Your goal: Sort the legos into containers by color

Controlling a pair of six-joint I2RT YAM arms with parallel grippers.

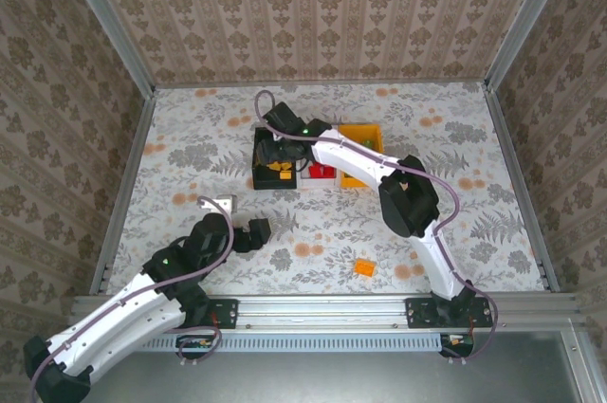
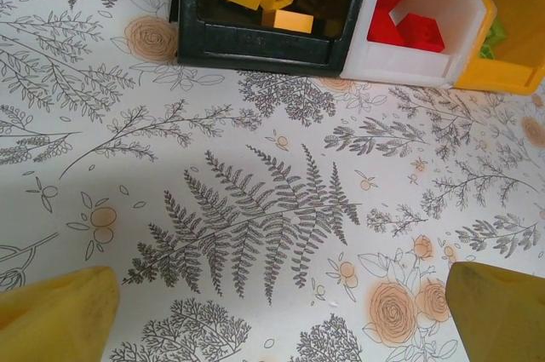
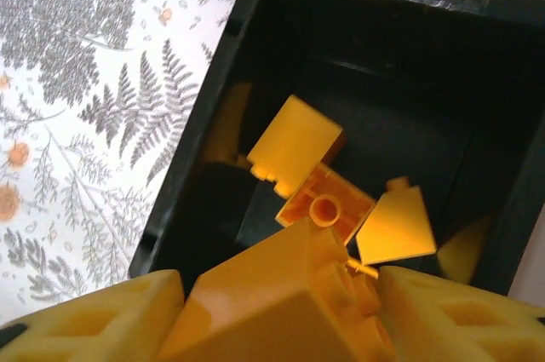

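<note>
Right gripper [image 3: 277, 328] is letting go of an orange brick [image 3: 264, 281] above the black bin [image 3: 192, 175]. Left gripper [image 2: 272, 311] is spread wide, with the bin at its 12 o'clock.

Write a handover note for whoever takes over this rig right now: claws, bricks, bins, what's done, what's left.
Left claw: open, empty, over bare table in front of the bins.
Right claw: letting go of an orange brick, above the black bin.
Done: orange bricks in the black bin, red bricks in the white bin, something green in the orange bin.
Left: drop the held brick into the black bin, then fetch the loose orange brick from the table.
</note>
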